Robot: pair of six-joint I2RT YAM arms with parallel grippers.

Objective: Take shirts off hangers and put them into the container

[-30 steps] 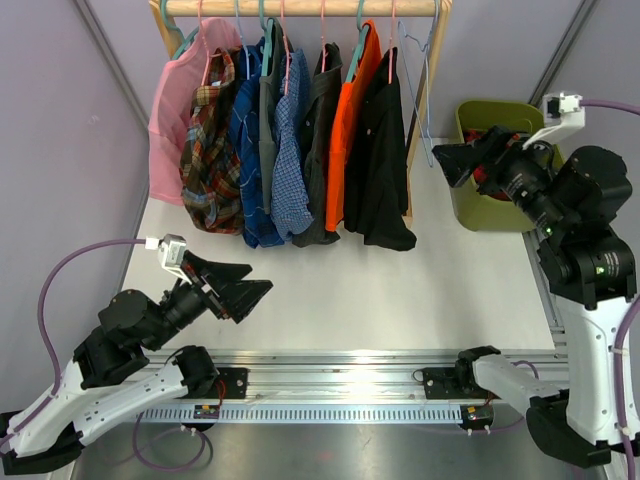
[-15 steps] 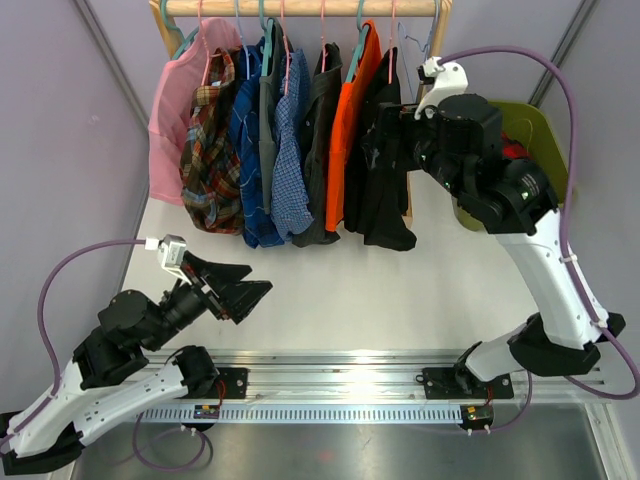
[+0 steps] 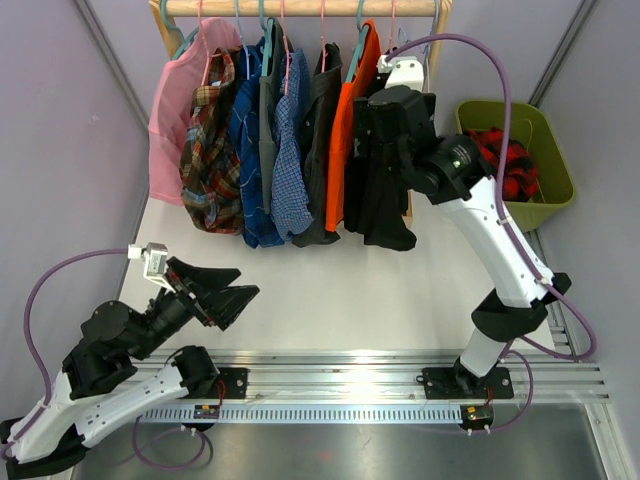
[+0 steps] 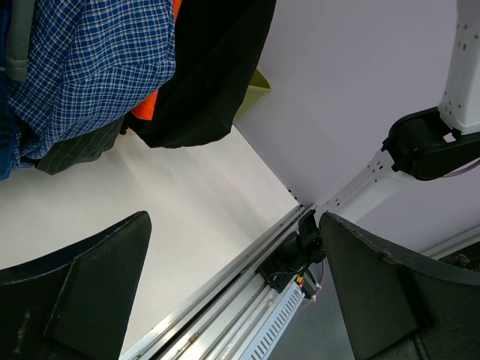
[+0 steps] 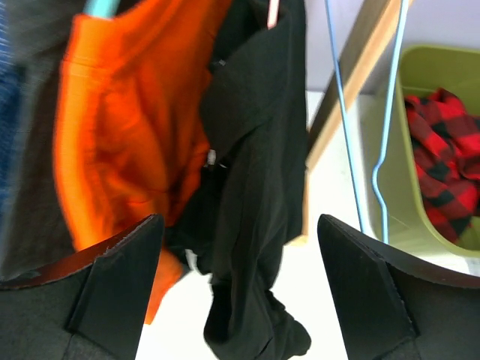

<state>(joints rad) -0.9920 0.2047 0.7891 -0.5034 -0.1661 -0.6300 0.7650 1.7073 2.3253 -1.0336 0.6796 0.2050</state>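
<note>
Several shirts (image 3: 290, 140) hang on thin hangers from the wooden rail: pink, brown-red plaid, blue checked, dark grey, orange (image 5: 127, 135) and, at the right end, black (image 5: 255, 187). My right gripper (image 5: 238, 221) is open right in front of the black shirt, its fingers apart on either side of the cloth without touching it; from above the gripper (image 3: 372, 138) sits against that shirt. An empty pale blue hanger (image 5: 384, 150) hangs just to the right. The olive-green container (image 3: 555, 160) holds a red-and-black plaid shirt (image 3: 510, 155). My left gripper (image 3: 225, 290) is open and empty, well above the table.
The wooden rail (image 3: 300, 8) and its upright post (image 5: 352, 82) stand beside the black shirt. The right arm stretches across the table's right side. A metal mounting rail (image 3: 340, 375) runs along the near edge. Purple walls close in both sides.
The right arm swung left from the container to the black shirt on the rack. The left arm shifted slightly left and back, gripper still open.
</note>
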